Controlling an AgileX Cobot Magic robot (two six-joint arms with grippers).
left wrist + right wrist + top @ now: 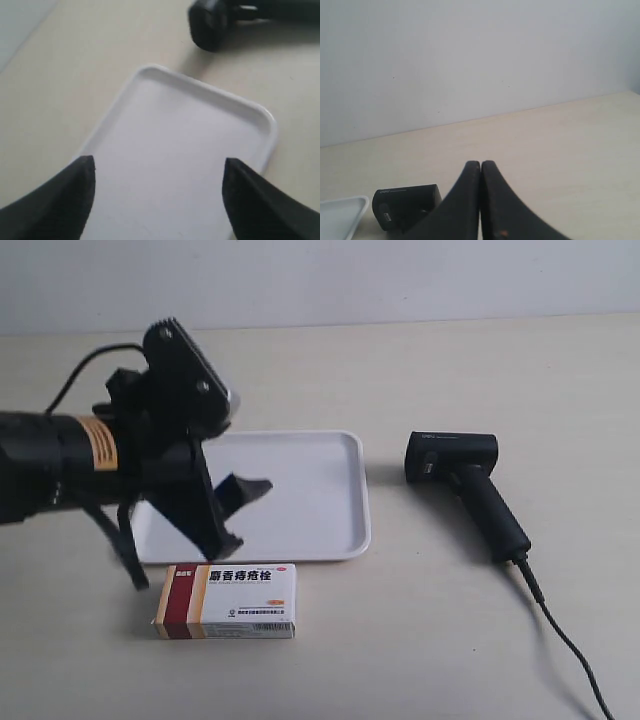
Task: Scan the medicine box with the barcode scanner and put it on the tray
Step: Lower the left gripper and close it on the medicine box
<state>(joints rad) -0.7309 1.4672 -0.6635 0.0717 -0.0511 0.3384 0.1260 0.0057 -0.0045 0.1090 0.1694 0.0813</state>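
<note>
The left gripper [240,510], fingers spread and empty, hangs over the tray [345,540]; the medicine box [227,601] lies just in front of the tray, long axis crosswise. The right gripper [480,170] is pressed closed, empty.

The arm at the exterior view's left reached in from the bench's left edge, its wrist level above the surface, ending in the left gripper [238,514]. That gripper's jaws stood spread wide, both dark fingertips [75,185] well apart and holding nothing. The right gripper [480,172] had its two fingers pressed flat together, nothing between them, aimed toward the bench's far edge.
</note>
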